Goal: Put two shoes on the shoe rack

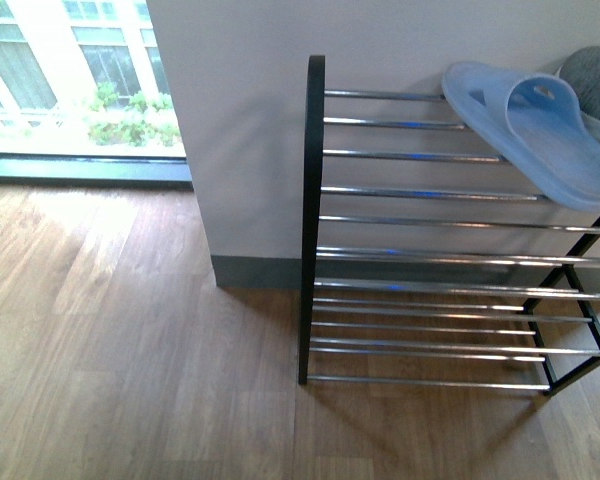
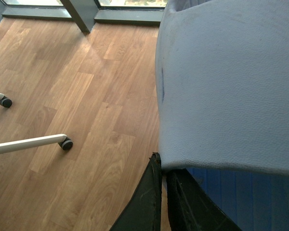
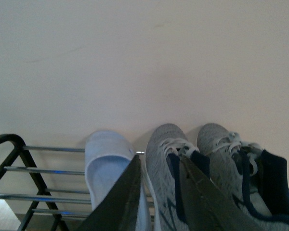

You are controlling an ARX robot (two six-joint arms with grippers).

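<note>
Three shoes were already on the top tier of the shoe rack (image 3: 19,169) when we looked through the right wrist camera: one pale slide (image 3: 106,166) and beside it the two grey sneakers (image 3: 207,173), toes toward the wall. We judged the sneaker pair done, and one slide of the other pair in place.

Our left gripper (image 2: 164,192) was closed on the second slide (image 2: 231,86), whose pale blue strap filled the upper right of the left wrist picture; the two dark fingers pinched its edge, and it hung above the wooden floor (image 2: 62,96). We took this to be the shoe left to place, though we could not tell from that view how near the rack it was.

Our right gripper (image 3: 159,192) held nothing; its fingers stood slightly apart, in front of the shoes on the rack.

From the front camera we saw a slide (image 1: 540,130) lying tilted over the top bars at the rack's right end, with a grey sneaker (image 1: 592,75) just behind it, but neither arm. Only that view showed the lower tiers, all bare. Only the left wrist view showed the white caster legs (image 2: 33,142)
</note>
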